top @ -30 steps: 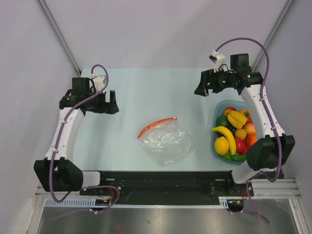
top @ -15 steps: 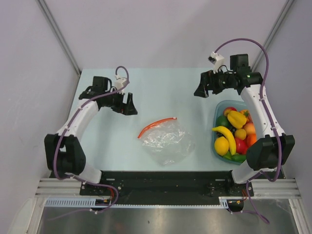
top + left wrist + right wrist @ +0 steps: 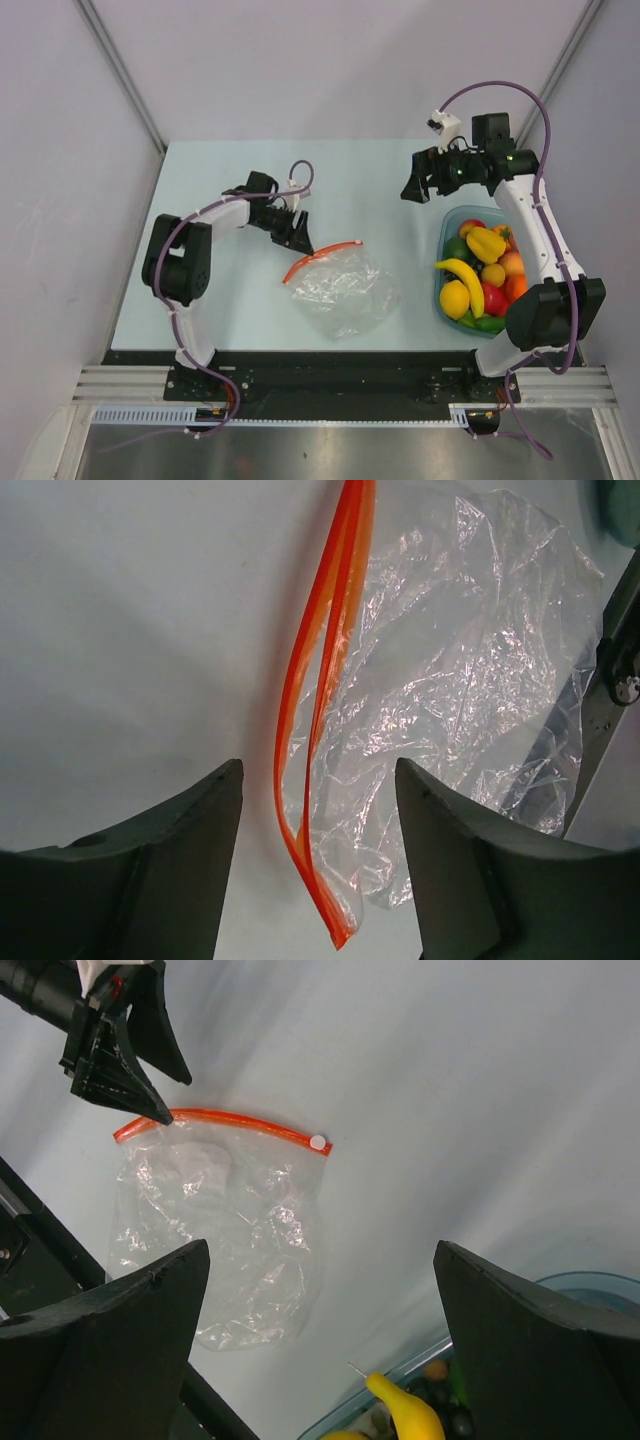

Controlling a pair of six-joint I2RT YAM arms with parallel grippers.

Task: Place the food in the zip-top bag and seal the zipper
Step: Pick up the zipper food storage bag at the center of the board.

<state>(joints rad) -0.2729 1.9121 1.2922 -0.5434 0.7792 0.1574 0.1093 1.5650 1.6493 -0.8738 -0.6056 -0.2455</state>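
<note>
Your left pincer [image 3: 318, 790] stands wide with the zipper [image 3: 352, 520] between its fingers, likely to pinch the zip-top bag [image 3: 460, 680] open; your right pincer [image 3: 412, 186] hovers wide, well apart.

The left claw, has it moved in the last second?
Yes. The left gripper has travelled rightward, up to the left end of the zipper on the zip-top bag, which has stayed put.
</note>
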